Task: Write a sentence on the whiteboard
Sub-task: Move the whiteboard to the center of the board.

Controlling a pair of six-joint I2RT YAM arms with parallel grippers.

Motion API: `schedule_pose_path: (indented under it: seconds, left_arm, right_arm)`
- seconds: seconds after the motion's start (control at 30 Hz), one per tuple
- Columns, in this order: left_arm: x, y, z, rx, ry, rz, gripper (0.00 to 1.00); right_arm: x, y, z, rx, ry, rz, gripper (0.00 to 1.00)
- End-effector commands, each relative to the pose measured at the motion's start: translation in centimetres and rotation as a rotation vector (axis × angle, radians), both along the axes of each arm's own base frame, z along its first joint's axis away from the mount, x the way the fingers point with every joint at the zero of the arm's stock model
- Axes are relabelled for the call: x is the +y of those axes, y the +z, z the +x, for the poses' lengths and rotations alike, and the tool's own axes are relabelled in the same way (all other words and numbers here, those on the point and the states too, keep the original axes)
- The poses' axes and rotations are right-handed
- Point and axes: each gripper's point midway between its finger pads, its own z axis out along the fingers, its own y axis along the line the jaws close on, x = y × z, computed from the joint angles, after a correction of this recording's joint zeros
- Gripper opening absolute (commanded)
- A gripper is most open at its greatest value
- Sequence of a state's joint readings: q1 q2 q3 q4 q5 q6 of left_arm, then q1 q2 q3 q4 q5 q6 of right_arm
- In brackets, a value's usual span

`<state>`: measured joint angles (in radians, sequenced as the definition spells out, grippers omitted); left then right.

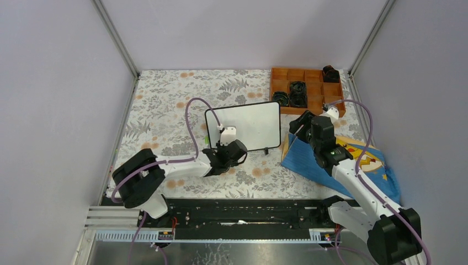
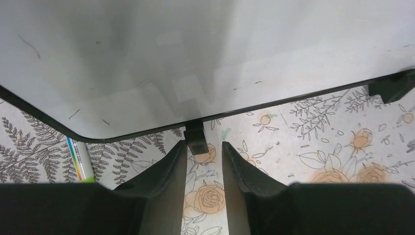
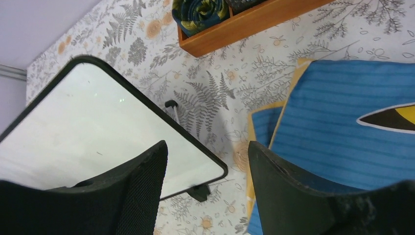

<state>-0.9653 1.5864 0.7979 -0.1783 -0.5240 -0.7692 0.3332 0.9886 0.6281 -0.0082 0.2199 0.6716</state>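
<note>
The whiteboard [image 1: 249,124] stands tilted on small black feet in the middle of the floral table. Its white face [image 2: 195,54] shows only faint specks, and the sentence is not in view on it. My left gripper [image 1: 223,144] sits at the board's near edge. It [image 2: 204,147] is open, with a black foot of the board between its fingertips. My right gripper [image 1: 299,124] hovers to the right of the board. It [image 3: 208,156] is partly open and empty, above the board's near right corner [image 3: 215,169].
A white marker with a green end [image 2: 80,159] lies on the cloth by the board's left corner. A blue cloth [image 1: 345,160] with yellow print is spread at the right, under the right arm. An orange compartment tray [image 1: 306,88] with black coiled items stands at the back right.
</note>
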Motion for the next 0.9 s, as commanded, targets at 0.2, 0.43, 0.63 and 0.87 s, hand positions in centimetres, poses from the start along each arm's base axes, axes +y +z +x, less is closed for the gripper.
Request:
schedule_pose_path:
  seconds: [0.2, 0.43, 0.63, 0.87]
  left_arm:
    - [0.1, 2.5, -1.3, -0.027, -0.016, -0.029, 0.44]
    - [2.5, 8.8, -3.4, -0.091, -0.01, -0.151, 0.69]
    - [6.5, 14.3, -1.8, -0.22, 0.04, -0.179, 0.91]
    - [11.9, 17.0, 1.6, -0.23, 0.152, -0.253, 0.92]
  right_arm:
    - [0.1, 1.0, -2.4, -0.041, 0.099, -0.079, 0.68]
    - [2.6, 3.1, -4.9, -0.16, 0.276, -0.126, 0.64]
    - [5.9, 1.7, -6.7, -0.166, 0.4, -0.176, 0.61]
    - [9.7, -2.7, -8.0, -0.088, 0.474, -0.209, 0.59]
